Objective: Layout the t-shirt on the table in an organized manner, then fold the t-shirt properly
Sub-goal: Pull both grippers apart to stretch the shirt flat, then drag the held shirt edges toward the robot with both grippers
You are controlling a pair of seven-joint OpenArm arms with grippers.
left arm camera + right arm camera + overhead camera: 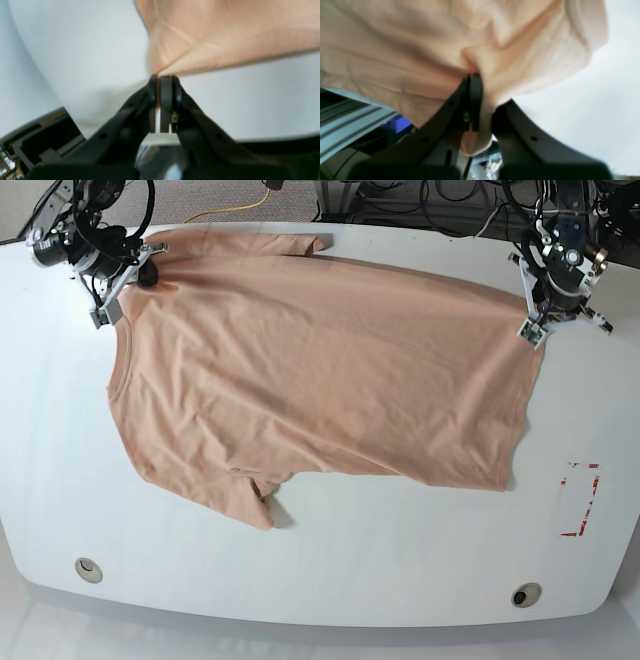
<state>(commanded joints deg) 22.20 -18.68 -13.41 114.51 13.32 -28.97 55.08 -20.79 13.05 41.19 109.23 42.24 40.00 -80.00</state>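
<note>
Presently listed: one t-shirt (320, 370), peach, spread across the upper and middle part of the table (330, 570) in the base view, back or front face up, lightly creased. Neck (115, 375) at the left side of the frame; hem (522, 395) at the right. One sleeve (262, 498) lies at the lower edge of the cloth, its tip folded toward the bottom of the frame; the other sleeve (290, 243) lies at the top edge, near the table's far rim. Right gripper (128, 280), upper left of the base frame, at the shoulder corner; in its wrist view the right gripper (480, 82) has its fingers pressed together with cloth pinched between them, a fold of t-shirt (407, 50) bulging over and below the jaws. Left gripper (535, 320), upper right of the base frame, at the hem corner; in its wrist view the left gripper (163, 82) is pressed together on the very tip of the t-shirt (225, 37), which fans away to the upper right of that frame above the table (250, 100). Also on the table: two grommets, lower left (88, 568) and lower right (524, 594), and a red tape mark (580, 500) at the right, clear of the cloth.
</note>
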